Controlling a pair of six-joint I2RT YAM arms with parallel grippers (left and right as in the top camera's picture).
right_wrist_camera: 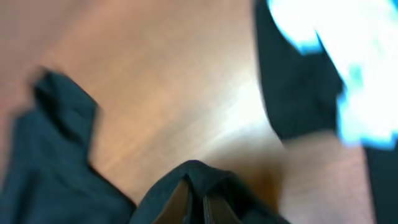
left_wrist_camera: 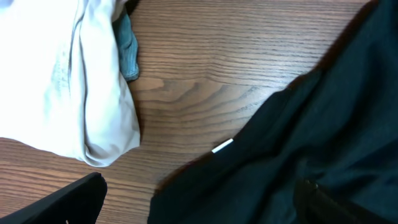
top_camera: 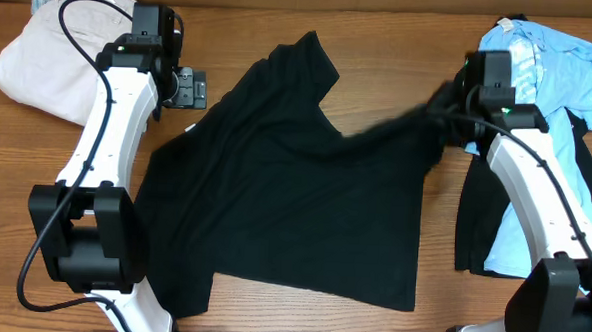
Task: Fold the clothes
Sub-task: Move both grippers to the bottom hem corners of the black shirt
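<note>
Right wrist view: right gripper (right_wrist_camera: 198, 202) looks clamped on a bunched hem corner of the plain black short-sleeved T-shirt (top_camera: 284, 216), spread mid-table; left gripper (top_camera: 186, 87) gapes near the collar; guessing spreading-flat step; next, let go of it, leaving it flat.

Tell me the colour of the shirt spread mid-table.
The T-shirt is plain black, clearest in the overhead view.

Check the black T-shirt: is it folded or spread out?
Spread out: the black T-shirt lies mostly flat on the table, one corner bunched where the right gripper pinches it.
</note>
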